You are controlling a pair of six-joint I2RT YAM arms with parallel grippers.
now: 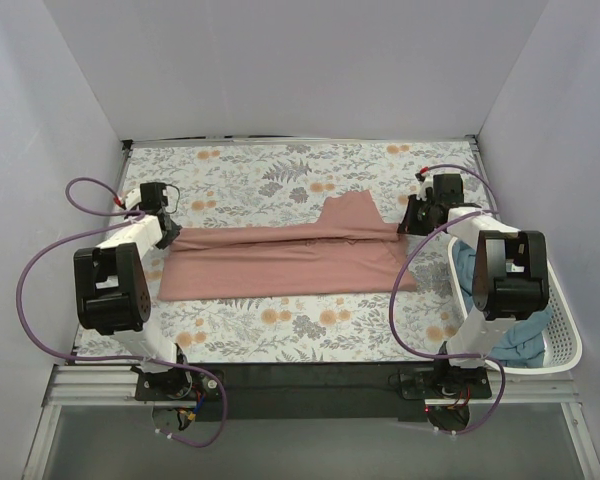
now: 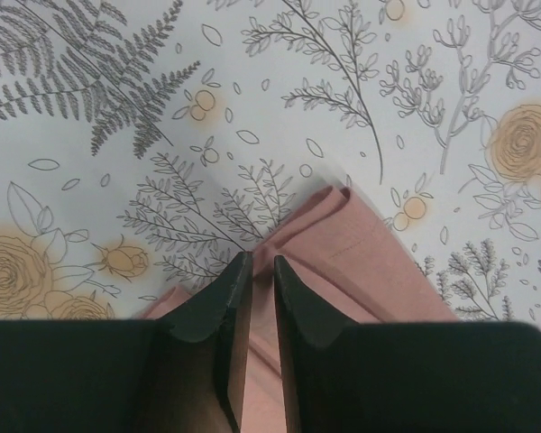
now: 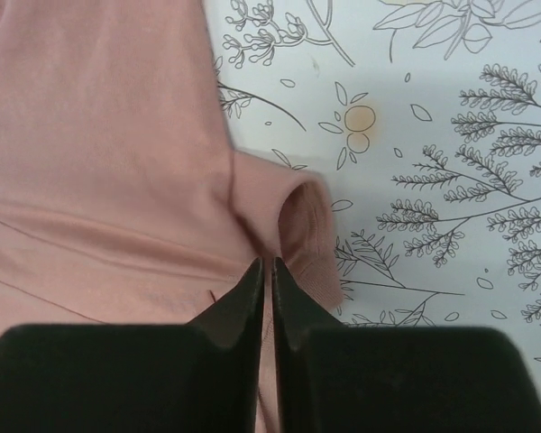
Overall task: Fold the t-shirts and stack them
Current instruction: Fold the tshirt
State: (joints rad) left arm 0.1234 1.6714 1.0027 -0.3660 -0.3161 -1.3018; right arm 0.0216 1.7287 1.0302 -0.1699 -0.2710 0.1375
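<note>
view from above of a bench covered by a white floral-patterned cloth [image 1: 280, 170], with two robot arms bolted at its near edge. a dusty-pink cotton t-shirt [image 1: 280, 265] lay on the middle of the cloth. it was folded lengthwise into a long band running left to right, with one sleeve sticking out toward the far side, just right of centre. the left pincer [image 1: 168, 232] sat low at the band's left end and the right pincer [image 1: 408, 225] sat low at its right end, both down at the fabric.

in the left wrist view, the two black fingers [image 2: 207, 311] stood almost together with only a thin slit between them, and pink fabric filled that slit. a folded corner of the shirt poked out just beyond the tips onto the cloth. in the right wrist view, the black fingers [image 3: 239, 302] were pressed nearly shut on a bunched fold of pink fabric, beside what looked like a sleeve opening. the right pincer was closed on the dusty-pink cotton t-shirt; the left was slightly open, letting go of it.

at the right edge of the bench stood a white slotted plastic basket [image 1: 572, 335], partly behind the right arm. a crumpled teal-blue t-shirt [image 1: 520, 340] lay inside it — well apart from the pink one.
</note>
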